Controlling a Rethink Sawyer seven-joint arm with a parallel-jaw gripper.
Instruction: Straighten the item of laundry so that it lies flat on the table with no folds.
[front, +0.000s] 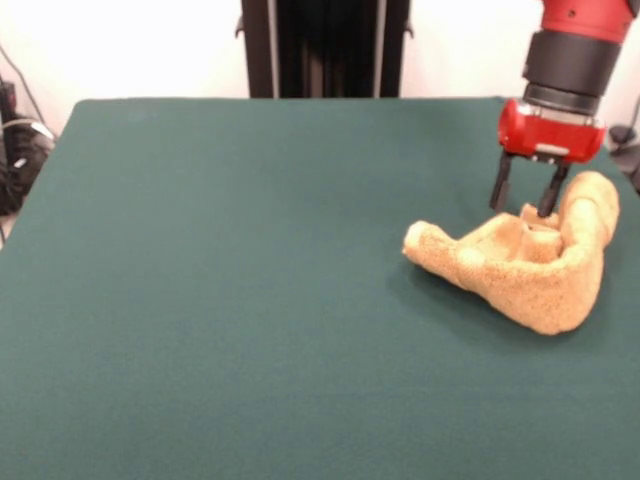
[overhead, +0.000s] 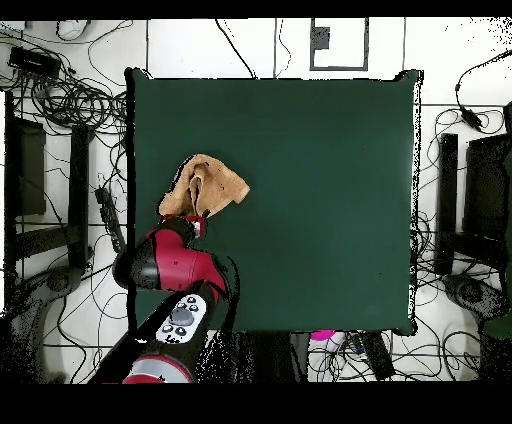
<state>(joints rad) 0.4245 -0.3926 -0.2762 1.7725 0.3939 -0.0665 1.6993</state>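
The gripper (front: 526, 207) is hovering with its claw released over the crumpled towel (front: 530, 265) near the table's (front: 250, 300) right edge, seemingly picking a fold to pull flat.

There is one worktop (front: 220, 300), covered in dark green, and it has four rounded corners. On it lies one towel (front: 530, 260), orange-yellow, crumpled into one heap near one side edge of the worktop. One robot arm (overhead: 165, 265), red and black, reaches over the far edge. It carries one end effector (front: 527, 195) with two dark fingers (front: 499, 186), and the two fingers stand apart from each other. Behind the far edge stands one black pedestal (front: 325, 48).
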